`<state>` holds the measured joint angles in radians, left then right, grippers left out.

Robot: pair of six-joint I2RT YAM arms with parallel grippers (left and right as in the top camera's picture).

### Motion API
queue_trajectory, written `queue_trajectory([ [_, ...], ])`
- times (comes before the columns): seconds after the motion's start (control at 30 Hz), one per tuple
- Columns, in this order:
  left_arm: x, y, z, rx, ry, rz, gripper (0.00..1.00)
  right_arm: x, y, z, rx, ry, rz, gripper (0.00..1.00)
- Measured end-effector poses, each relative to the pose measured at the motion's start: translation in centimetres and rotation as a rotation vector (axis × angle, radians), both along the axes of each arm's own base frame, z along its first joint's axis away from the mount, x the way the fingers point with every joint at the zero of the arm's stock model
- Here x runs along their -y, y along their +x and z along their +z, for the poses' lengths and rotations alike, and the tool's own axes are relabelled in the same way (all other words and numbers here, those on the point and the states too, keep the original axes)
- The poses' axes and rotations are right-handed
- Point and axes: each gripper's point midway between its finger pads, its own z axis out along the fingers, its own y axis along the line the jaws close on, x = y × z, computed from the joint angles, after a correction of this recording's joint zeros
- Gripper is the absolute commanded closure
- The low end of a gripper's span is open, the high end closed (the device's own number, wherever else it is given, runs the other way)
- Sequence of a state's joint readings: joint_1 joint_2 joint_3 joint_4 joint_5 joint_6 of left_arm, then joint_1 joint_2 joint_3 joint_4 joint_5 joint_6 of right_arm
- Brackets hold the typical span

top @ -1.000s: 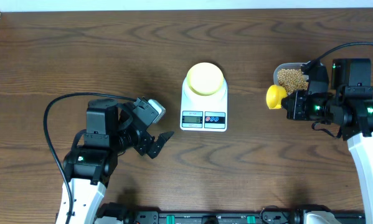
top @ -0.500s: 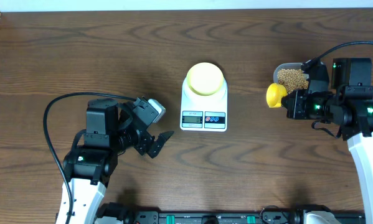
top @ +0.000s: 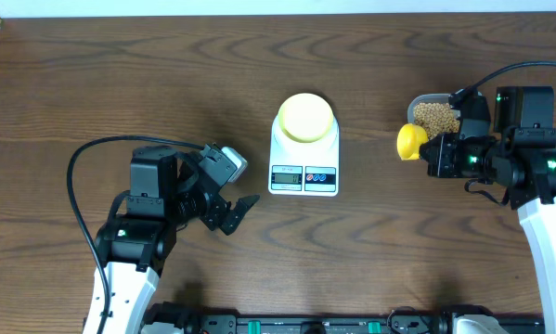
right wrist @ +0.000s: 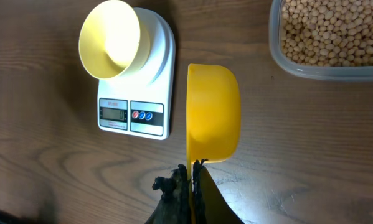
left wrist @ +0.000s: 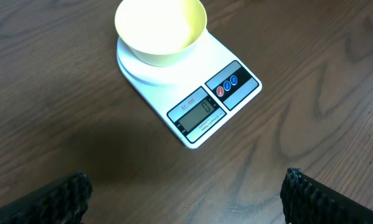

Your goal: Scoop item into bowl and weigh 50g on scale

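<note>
The right gripper (right wrist: pixel 191 179) was fully closed, its fingers pinched w/ no visible gap on the handle of the yellow scoop (right wrist: pixel 214 112). In the right wrist view the scoop sat at frame ctr, turned on its side w/ the mouth facing frame left, so its inside could not be seen. The clear tub (right wrist: pixel 277 53) occupied the upper right corner of that view, apart from the scoop, and held the beans (right wrist: pixel 332 31) as a loose layer. The scale (right wrist: pixel 134 116) lay at upper left, well apart from the tub, w/ the bowl (right wrist: pixel 109 38) seated on its platform at the upper end; LCD and buttons faced the lower frame edge. In the left wrist view the LCD appeared to read 0. The left gripper (left wrist: pixel 185 186) was spread wide and held nothing: its fingertips (left wrist: pixel 71 193) showed only at the lower left and lower right corners, w/ bare wood table (left wrist: pixel 61 99) between. In the overhead view this gripper sat lower left of the scale, near but not touching it.
</note>
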<state>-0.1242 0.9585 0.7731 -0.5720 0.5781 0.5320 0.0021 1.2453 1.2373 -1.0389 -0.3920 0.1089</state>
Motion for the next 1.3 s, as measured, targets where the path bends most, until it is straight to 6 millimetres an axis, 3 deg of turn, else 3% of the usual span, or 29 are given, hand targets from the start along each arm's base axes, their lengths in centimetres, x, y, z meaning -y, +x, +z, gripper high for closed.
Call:
queue_trajectory([
  [1.0,0.0,0.0,0.0,0.000,0.000,0.000,0.01,0.0,-0.4,-0.2,-0.009,-0.009,0.019,0.99],
  [1.3,0.0,0.0,0.0,-0.001,0.000,0.000,0.01,0.3,-1.3,-0.6,-0.092,-0.021,0.004,0.99],
])
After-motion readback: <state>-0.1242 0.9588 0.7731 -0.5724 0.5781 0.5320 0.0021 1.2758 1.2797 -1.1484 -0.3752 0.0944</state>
